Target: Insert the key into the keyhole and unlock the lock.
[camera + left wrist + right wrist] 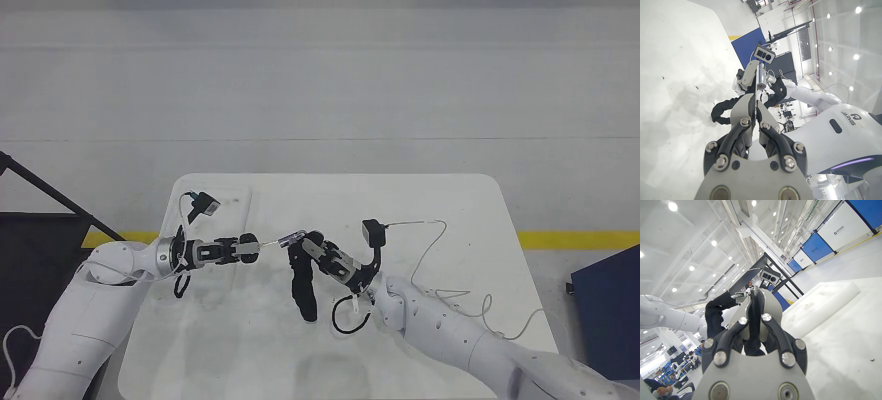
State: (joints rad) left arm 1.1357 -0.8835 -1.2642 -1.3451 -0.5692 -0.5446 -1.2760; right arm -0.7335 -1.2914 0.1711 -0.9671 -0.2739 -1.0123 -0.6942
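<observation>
My left end effector (pixel 755 103) pinches the key (pixel 755 92), right end effector (pixel 755 298) clamps the lock (pixel 761 76); I'd line blade w/ keyhole (pixel 760 86), push straight, no tilt, then twist.

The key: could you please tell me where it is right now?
In the left wrist view, the key sits pinched in the left hand, above the table, its tip at the lock held by the right hand.
</observation>
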